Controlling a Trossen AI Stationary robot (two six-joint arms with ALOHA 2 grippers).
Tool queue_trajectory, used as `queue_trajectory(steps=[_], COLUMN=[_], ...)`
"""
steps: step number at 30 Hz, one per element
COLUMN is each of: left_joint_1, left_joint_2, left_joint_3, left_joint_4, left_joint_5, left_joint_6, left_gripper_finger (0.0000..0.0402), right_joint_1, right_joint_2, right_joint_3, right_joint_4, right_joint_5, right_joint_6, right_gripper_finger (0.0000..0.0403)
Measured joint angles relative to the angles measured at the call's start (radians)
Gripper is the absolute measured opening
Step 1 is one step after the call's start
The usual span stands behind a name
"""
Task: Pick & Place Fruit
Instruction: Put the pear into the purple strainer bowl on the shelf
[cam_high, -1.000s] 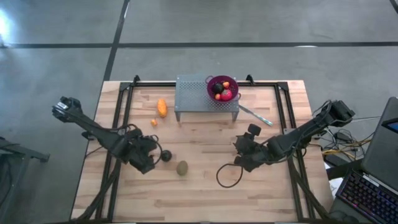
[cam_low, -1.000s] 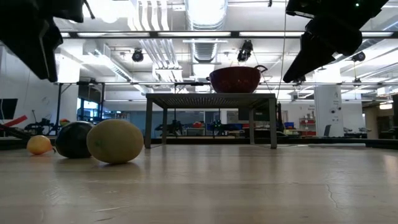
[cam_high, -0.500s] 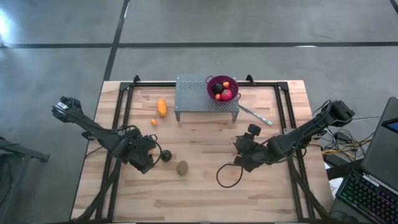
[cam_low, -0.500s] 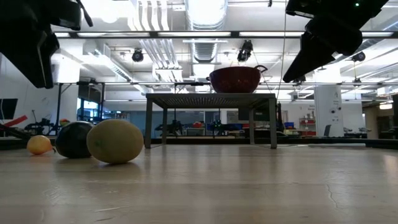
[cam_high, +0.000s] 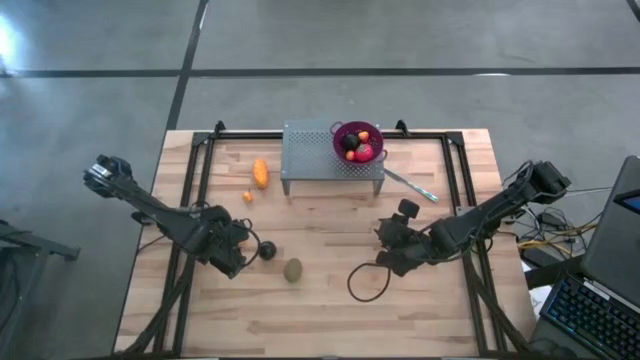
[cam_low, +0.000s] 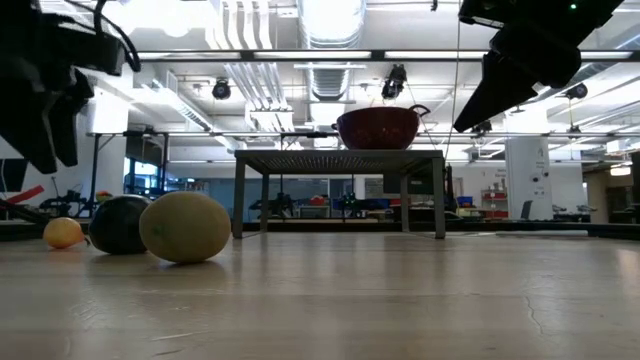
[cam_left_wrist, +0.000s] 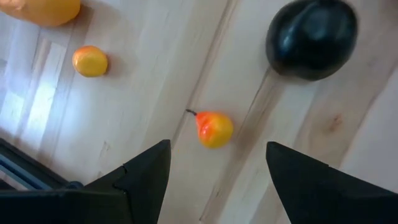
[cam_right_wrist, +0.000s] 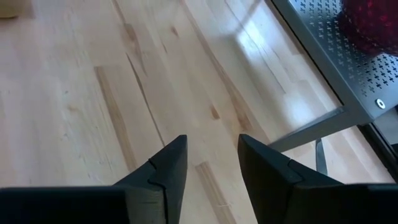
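My left gripper (cam_left_wrist: 217, 180) hangs open above the table, fingers pointing steeply down. A small red-orange fruit (cam_left_wrist: 214, 129) lies on the wood just ahead of the gap. Close by are a black round fruit (cam_left_wrist: 312, 38), a small orange ball (cam_left_wrist: 90, 61) and an elongated orange fruit (cam_high: 261, 173). A brown-green oval (cam_high: 293, 269) lies right of the black one (cam_high: 267, 251). The purple bowl (cam_high: 358, 142) holds several fruits and stands on a grey perforated stand (cam_high: 320, 160). My right gripper (cam_right_wrist: 212, 168) hovers open over bare wood at the table's right.
A thin silver utensil (cam_high: 410, 185) lies right of the stand. A black cable loop (cam_high: 368, 283) sticks out in the air from my right gripper (cam_high: 390, 250). Black rails run along the table's left, right and far sides. Bare wood stretches along the near edge.
My left gripper has come down toward the table over the small fruits, still open. The fruits and my right arm have kept their places.
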Motion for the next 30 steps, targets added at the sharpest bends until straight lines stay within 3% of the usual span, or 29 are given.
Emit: queue_trajectory(steps=[9, 18, 30], left_joint_1=[0.001, 0.029, 0.054], left_joint_2=[0.000, 0.000, 0.002], left_joint_3=[-0.059, -0.084, -0.136], left_joint_4=[0.110, 0.136, 0.163], left_joint_5=[0.005, 0.027, 0.016], left_joint_6=[-0.083, -0.450, -0.638], left_gripper_finger=[0.0268, 0.0267, 0.0265], right_joint_1=[-0.012, -0.030, -0.032], right_joint_2=[0.000, 0.000, 0.000], right_joint_3=[0.000, 0.000, 0.000], right_joint_4=[0.006, 0.021, 0.037], right_joint_5=[0.000, 0.000, -0.001], right_joint_6=[-0.003, -0.003, -0.011], right_gripper_finger=[0.0160, 0.0175, 0.0181])
